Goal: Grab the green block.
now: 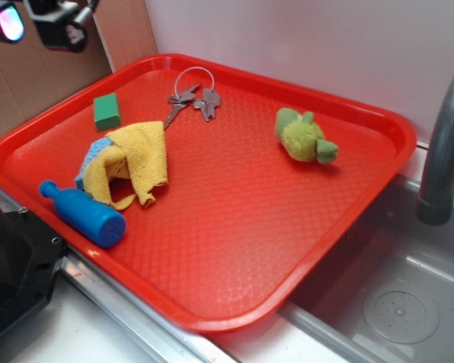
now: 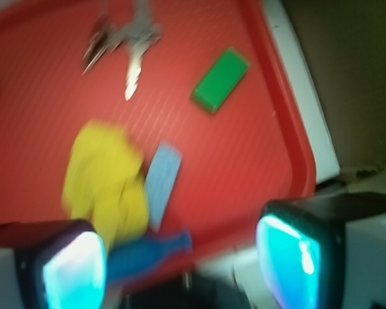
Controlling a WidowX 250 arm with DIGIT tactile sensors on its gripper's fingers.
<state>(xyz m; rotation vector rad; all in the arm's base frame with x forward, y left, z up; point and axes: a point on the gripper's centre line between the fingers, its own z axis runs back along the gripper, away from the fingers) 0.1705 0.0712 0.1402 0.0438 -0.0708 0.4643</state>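
Fingers (image 2: 180,261) are spread apart, empty, above the tray's (image 1: 378,121) near edge. Green block (image 2: 220,79) lies flat beside the keys (image 2: 125,42); judged best approach: centre above, straddle its narrow sides.

The gripper (image 2: 183,264) has two black fingers (image 2: 312,248) with rounded corners, and each carries a glossy pad shining cyan.

The tray (image 1: 234,227) is red with a fine diamond texture. The green block (image 1: 106,111) is dark green, the bottle (image 1: 83,214) blue, the cloth (image 1: 136,159) yellow.
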